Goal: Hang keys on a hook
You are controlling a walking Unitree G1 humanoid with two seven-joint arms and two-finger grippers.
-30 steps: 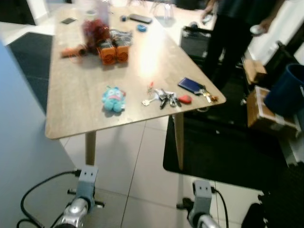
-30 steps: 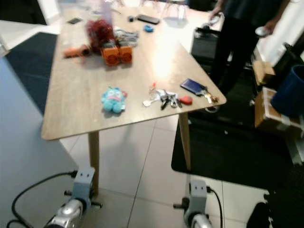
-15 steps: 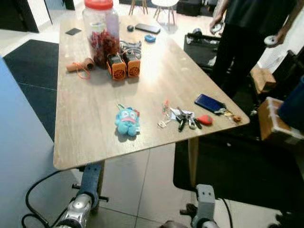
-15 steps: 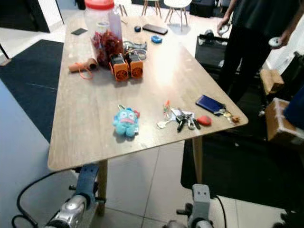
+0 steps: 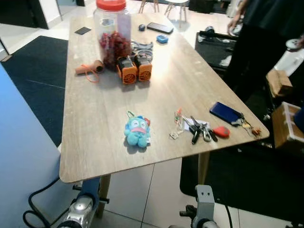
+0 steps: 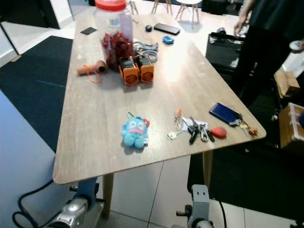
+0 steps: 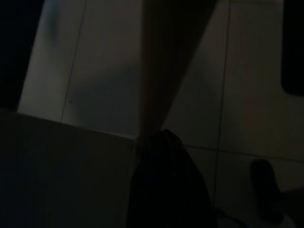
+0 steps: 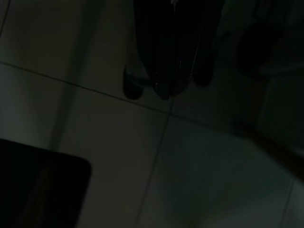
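Tabletop point(image 5: 95, 118) keys point(image 5: 199, 131) — pincers below

Head views: bright, even daylight, sharp. Pale glare patch on the worktop point(image 5: 164, 61) beyond the orange items. Soft shadow beneath the blue plush toy point(image 5: 137, 131). Both wrist views very dark, murky; tiled floor point(image 8: 190, 156) barely discernible.

Long wooden table point(image 5: 95, 118) on pale tiles point(image 5: 156, 190), dark rugs point(image 5: 33, 61).

Silver arms point(image 5: 80, 211), grey wrist blocks, black cables point(image 5: 40, 194).
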